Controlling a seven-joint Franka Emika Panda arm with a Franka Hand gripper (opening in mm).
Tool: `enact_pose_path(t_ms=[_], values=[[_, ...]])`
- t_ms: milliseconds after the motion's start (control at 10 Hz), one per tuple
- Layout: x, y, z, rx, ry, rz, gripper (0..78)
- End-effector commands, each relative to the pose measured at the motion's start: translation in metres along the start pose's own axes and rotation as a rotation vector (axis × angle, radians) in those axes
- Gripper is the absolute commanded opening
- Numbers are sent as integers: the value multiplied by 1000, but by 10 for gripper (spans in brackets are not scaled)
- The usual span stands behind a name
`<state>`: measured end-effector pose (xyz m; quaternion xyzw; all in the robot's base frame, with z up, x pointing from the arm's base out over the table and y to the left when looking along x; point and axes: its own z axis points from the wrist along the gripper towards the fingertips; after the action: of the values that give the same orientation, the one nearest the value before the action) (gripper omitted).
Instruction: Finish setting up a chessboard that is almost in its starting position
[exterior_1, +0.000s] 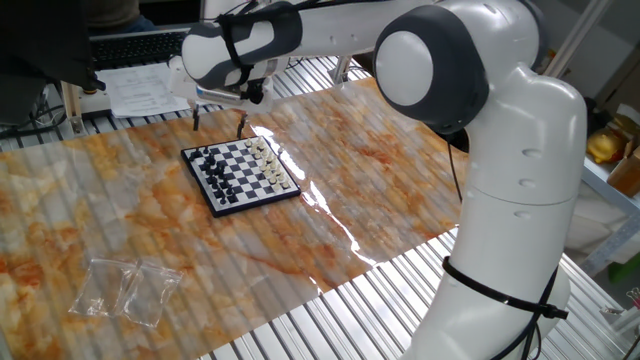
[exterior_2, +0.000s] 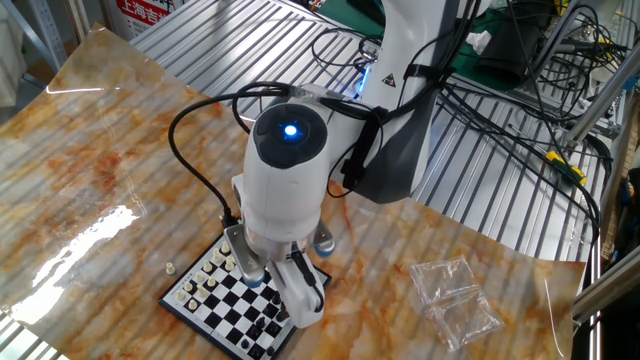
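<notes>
The chessboard (exterior_1: 243, 178) lies on the marbled sheet, black pieces along its left edge and cream-white ones along its right edge. In the other fixed view the chessboard (exterior_2: 213, 300) shows partly under the wrist. One tiny cream piece (exterior_2: 170, 268) stands off the board, on the sheet just beside the white side. My gripper (exterior_1: 218, 122) hangs above the board's far edge, open, its fingers wide apart with nothing between them. From the other side the gripper (exterior_2: 277, 283) points down over the board, the arm hiding the squares behind it.
Clear plastic bags (exterior_1: 125, 288) lie on the sheet near its front corner; the bags (exterior_2: 455, 295) sit right of the board in the other fixed view. Papers (exterior_1: 145, 88) and a keyboard lie beyond the sheet. Cables (exterior_2: 500, 90) run over the metal table behind the arm.
</notes>
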<state>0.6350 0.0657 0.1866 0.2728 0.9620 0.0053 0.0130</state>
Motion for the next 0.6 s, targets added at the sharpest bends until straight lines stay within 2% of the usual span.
enact_pose_path(t_ms=[100,600], values=[[-6,2,-4,-2,-9,-37,773],[-17,5,-11,-2,-6,-84,773]])
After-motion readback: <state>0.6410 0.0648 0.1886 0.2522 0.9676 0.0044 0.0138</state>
